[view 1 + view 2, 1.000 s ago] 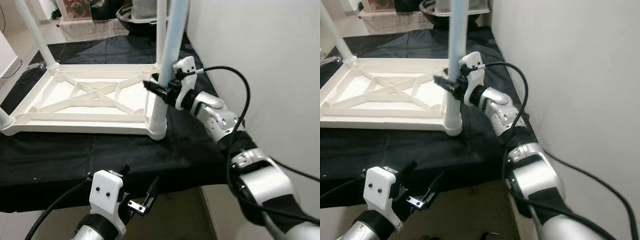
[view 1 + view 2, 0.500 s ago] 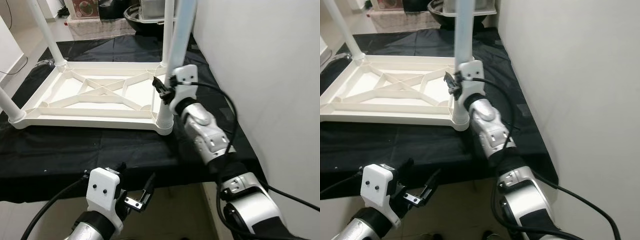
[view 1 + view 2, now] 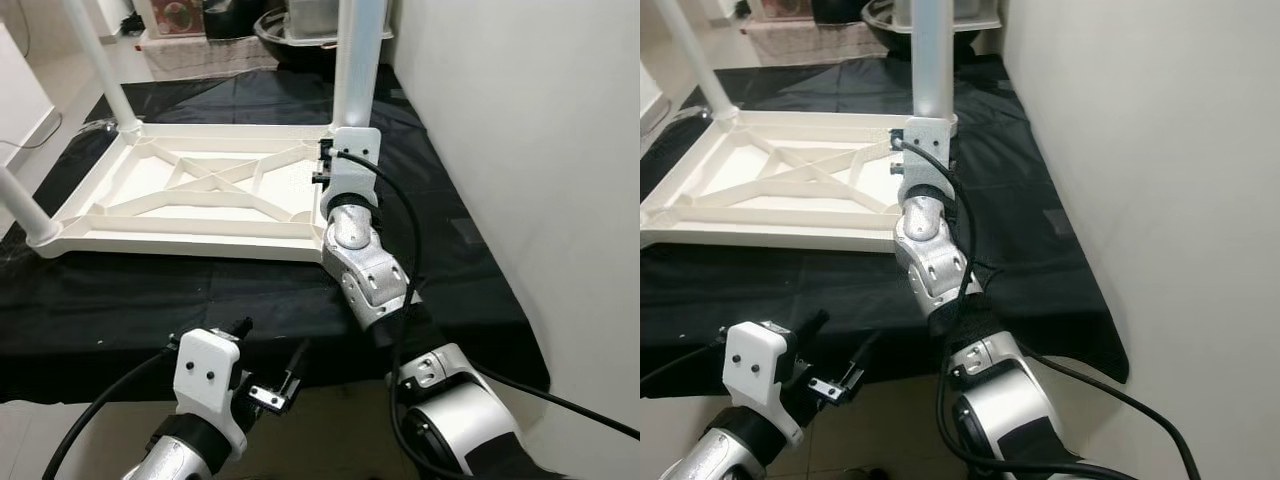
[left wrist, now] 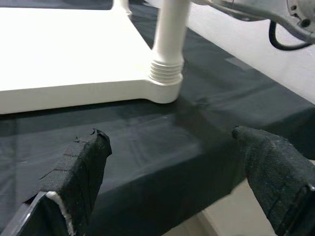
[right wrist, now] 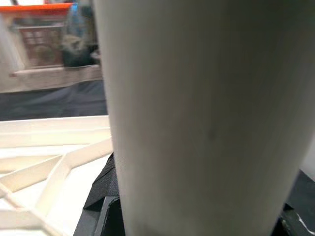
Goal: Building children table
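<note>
Black cloth (image 3: 470,250) under upturned tabletop (image 3: 190,195); right end effector (image 3: 325,165) grasping table leg (image 3: 358,60); left end effector (image 4: 172,172) released

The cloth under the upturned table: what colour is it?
The cloth is plain black, clearest in the left eye view.

A room in a home. A plain white wall (image 3: 520,130) runs along the right side, and pale floor tiles (image 3: 60,75) show at the far left. A low surface draped in black cloth (image 3: 200,300) holds an upturned white plastic children's table (image 3: 180,190). Beyond it, household clutter sits on a raised, cloth-covered surface, including a dark round basin (image 3: 290,30) and a colourful box (image 5: 47,39).
</note>
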`<state>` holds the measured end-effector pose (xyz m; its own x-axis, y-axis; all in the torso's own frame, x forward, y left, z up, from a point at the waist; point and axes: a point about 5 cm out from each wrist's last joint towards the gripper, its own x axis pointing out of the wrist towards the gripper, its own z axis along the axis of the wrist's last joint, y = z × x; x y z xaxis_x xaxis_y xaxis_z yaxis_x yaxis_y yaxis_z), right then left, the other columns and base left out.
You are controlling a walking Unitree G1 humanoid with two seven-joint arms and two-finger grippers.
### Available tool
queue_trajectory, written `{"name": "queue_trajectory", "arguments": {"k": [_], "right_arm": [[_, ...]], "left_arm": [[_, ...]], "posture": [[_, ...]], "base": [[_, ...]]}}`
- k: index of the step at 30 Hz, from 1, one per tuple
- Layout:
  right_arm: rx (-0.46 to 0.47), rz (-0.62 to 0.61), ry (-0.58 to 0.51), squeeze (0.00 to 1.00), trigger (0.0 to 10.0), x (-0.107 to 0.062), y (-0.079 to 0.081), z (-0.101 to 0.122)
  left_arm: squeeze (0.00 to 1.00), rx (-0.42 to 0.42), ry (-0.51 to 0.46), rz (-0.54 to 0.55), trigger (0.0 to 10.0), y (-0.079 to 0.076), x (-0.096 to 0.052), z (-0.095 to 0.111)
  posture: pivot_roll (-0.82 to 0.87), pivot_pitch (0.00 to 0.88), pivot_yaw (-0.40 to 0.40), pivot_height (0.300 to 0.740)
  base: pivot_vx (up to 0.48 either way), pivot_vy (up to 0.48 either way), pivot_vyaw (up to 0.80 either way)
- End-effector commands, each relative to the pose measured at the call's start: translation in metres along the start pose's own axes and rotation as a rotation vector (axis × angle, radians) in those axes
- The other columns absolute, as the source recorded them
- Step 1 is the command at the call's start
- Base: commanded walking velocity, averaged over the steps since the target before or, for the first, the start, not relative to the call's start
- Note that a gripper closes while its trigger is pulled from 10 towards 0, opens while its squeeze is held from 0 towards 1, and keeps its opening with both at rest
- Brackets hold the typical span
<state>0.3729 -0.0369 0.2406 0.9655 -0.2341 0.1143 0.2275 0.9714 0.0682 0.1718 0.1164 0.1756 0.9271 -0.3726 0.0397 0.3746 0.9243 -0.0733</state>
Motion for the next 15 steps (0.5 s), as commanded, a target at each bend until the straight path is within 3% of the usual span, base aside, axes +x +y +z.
{"name": "queue_trajectory", "arguments": {"k": [1, 5, 15], "right_arm": [[-0.039, -0.197, 0.228, 0.0, 10.0, -0.009, -0.021, -0.051], [-0.088, -0.283, 0.197, 0.0, 10.0, -0.019, -0.015, -0.048], [-0.032, -0.32, 0.257, 0.0, 10.0, -0.028, 0.009, -0.046]], "left_arm": [[0.0, 0.009, 0.019, 0.017, 10.0, 0.003, 0.0, -0.004], [0.0, 0.013, 0.014, 0.019, 10.0, 0.004, 0.001, -0.004], [0.0, 0.018, 0.014, 0.025, 10.0, 0.009, 0.002, -0.005]], "posture": [[0.09, 0.188, -0.002, 0.74], [0.1, 0.189, -0.003, 0.74], [0.1, 0.184, -0.007, 0.74]], "base": [[0.0, 0.0, 0.0], [0.0, 0.0, 0.0], [0.0, 0.0, 0.0]]}}
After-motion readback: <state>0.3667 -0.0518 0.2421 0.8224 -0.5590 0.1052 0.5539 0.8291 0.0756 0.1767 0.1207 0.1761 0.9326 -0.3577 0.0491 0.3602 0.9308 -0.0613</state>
